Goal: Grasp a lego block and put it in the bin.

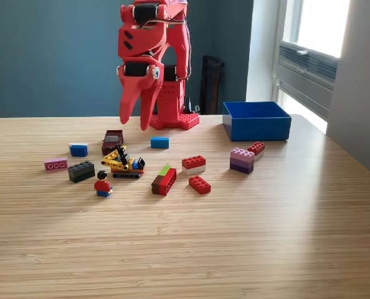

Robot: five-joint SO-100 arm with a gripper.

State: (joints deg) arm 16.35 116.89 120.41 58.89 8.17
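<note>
My red gripper (136, 122) hangs open above the wooden table, fingers pointing down, with nothing between them. It hovers above and to the right of a dark red toy car (112, 141) and left of a small blue lego block (159, 142). The blue bin (256, 120) stands on the table at the exterior view's right, behind the bricks. Other lego blocks lie in front: a red-and-white one (194, 164), a red one (199, 184), a brown-red-green stack (164, 180) and a purple stack (241, 160).
On the exterior view's left lie a pink brick (55, 164), a black brick (81, 171), a blue-and-white brick (78, 149), a yellow toy vehicle (123, 163) and a minifigure (103, 184). A small red brick (256, 148) lies near the bin. The arm's red base (172, 112) stands behind.
</note>
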